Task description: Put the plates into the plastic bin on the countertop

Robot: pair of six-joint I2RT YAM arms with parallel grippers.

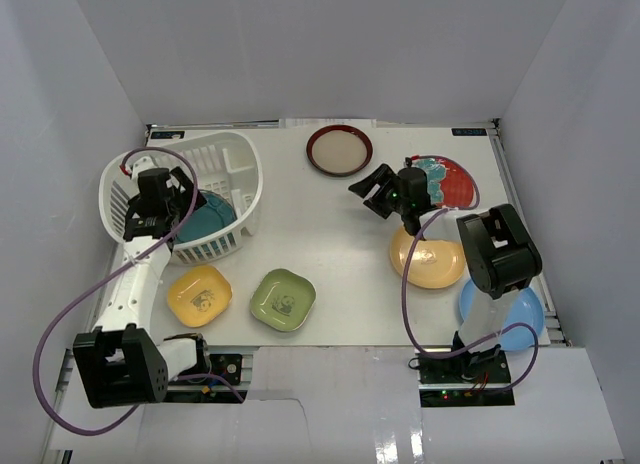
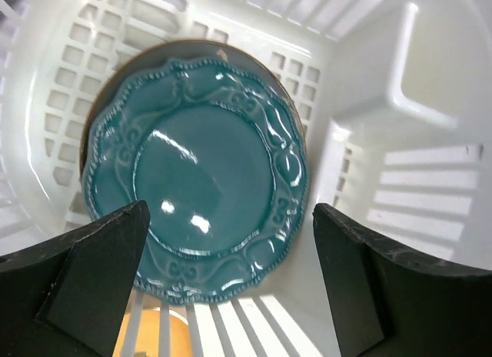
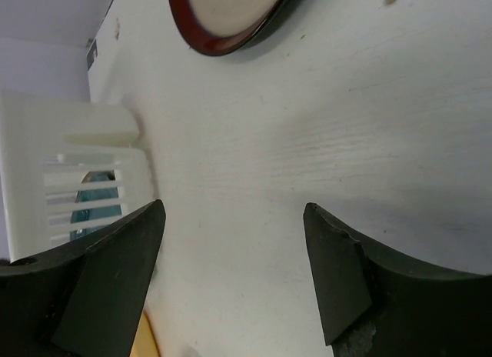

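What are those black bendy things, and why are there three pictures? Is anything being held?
Those are two robot arms, bolted to a white table. Each ends in a gripper: two black fingers that pinch things. The big picture looks down from above. The other two come from small cameras on the wrists, so you see each gripper's fingers at the bottom.

The left gripper hangs open over a white basket, where a teal plate lies. The right gripper is open too, above bare table near a red-rimmed plate. Neither holds anything.

Also on the table: a yellow plate, a green plate, an orange plate, a light blue plate and a teal-and-red plate.
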